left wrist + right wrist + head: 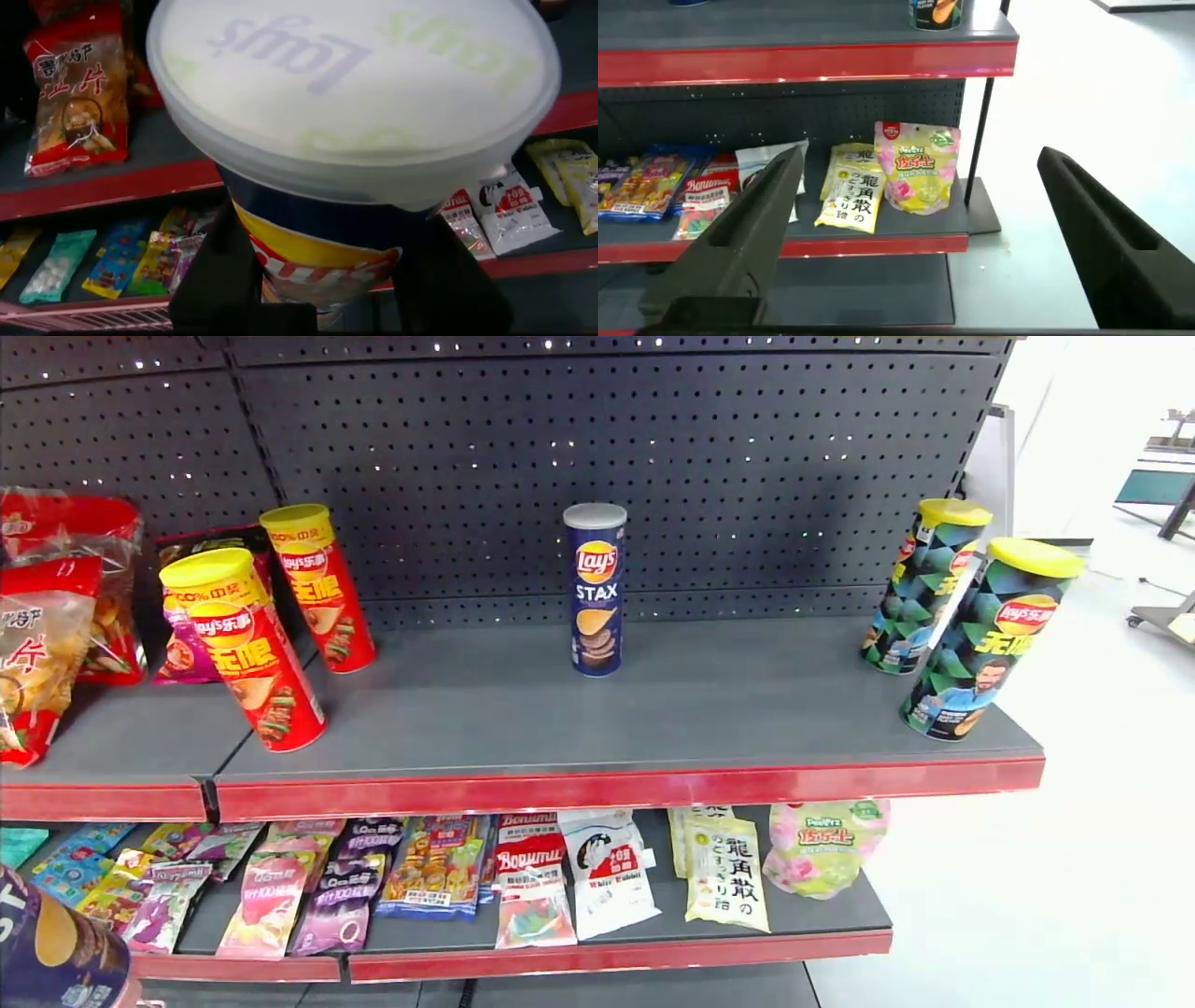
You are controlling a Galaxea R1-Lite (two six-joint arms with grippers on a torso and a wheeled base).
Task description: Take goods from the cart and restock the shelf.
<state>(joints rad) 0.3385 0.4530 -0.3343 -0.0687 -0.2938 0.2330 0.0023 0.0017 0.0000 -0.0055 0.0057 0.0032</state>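
Lift the navy chip can (pixel 51 943), clamped in the left gripper (pixel 327 289) at 8 o'clock of the head view, upright onto the upper shelf (pixel 709 709), set it flat at 9 o'clock of the standing blue can (pixel 595 588) without nudging, and leave the wide-open, empty right gripper (pixel 920 233) aside.

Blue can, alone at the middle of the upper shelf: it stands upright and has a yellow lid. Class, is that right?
Not quite. The blue can does stand upright, alone at the middle of the upper shelf, but its lid is grey, not yellow. The head view shows this.
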